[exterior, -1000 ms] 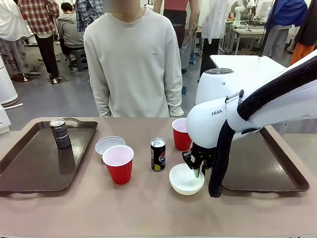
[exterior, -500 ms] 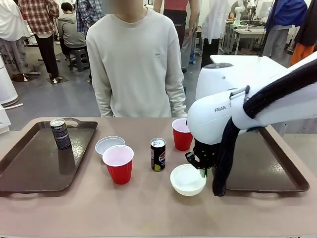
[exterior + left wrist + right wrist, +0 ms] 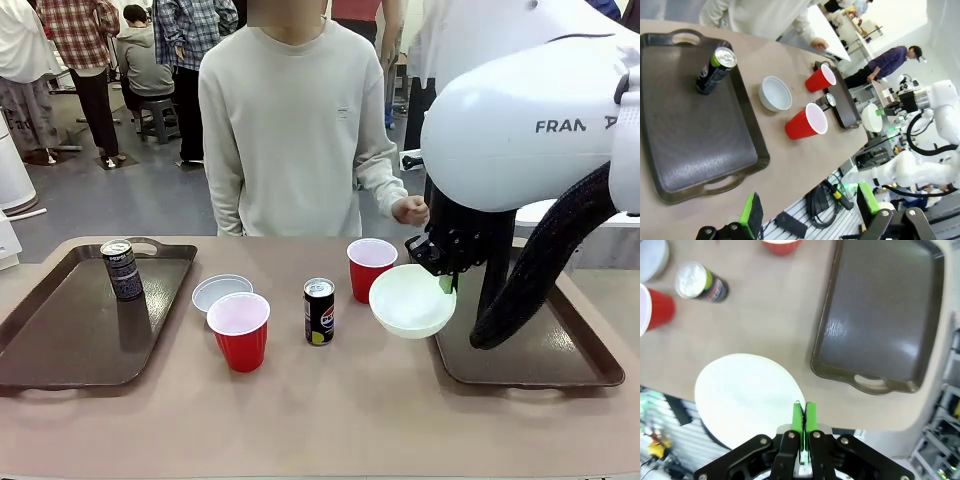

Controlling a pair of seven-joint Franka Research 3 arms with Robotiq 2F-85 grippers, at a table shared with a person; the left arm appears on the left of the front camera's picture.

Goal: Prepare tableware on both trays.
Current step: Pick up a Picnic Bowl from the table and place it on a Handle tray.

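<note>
My right gripper [image 3: 446, 284] is shut on the rim of a white bowl [image 3: 410, 300], which hangs tilted above the table at the left edge of the right tray [image 3: 545, 345]. In the right wrist view the green pads [image 3: 803, 420] pinch the bowl [image 3: 745, 395] beside that tray [image 3: 880, 325]. One black can [image 3: 122, 268] stands on the left tray [image 3: 60, 340]. Between the trays stand a second bowl [image 3: 220, 291], two red cups [image 3: 239, 330] [image 3: 371, 267] and a can [image 3: 319, 311]. My left gripper [image 3: 810, 207] hangs open, high up, out of the front view.
A person in a light sweater stands at the far side, one fist [image 3: 410, 210] near the table's edge by the far red cup. The front strip of the table [image 3: 300, 420] is bare.
My right gripper has closed on the bowl's rim, lifted it off the table and carried it up and right to the right tray's edge. The person has shifted right.
</note>
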